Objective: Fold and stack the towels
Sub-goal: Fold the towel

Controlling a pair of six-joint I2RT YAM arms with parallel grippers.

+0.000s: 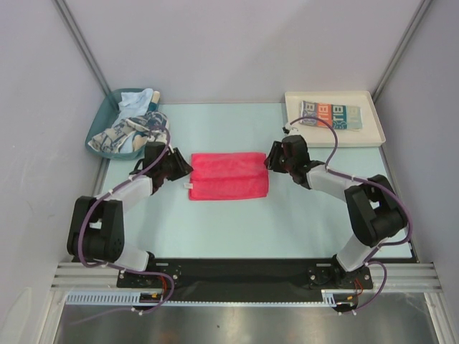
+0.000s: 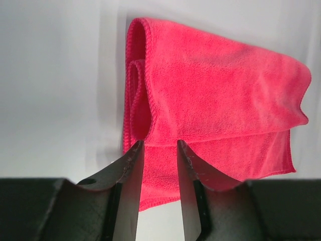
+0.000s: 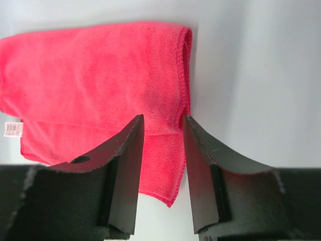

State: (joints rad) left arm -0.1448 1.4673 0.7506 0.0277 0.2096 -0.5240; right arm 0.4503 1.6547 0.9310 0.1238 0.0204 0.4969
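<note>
Left gripper point(image 1: 188, 168) and right gripper point(image 1: 270, 159) flank the red towel point(image 1: 228, 174), jaws parted, holding nothing. Its long axis runs between them.

A folded towel point(image 1: 228, 174) lies at the middle of the counter point(image 1: 287, 222). The left jaws sit just beside its 9 o'clock end, and the right jaws sit just beside its 3 o'clock end. At 10 o'clock, a bin point(image 1: 102, 118) holds a heap of towels point(image 1: 133, 129). At 2 o'clock, a tray point(image 1: 358, 137) carries a second towel point(image 1: 331, 113).
</note>
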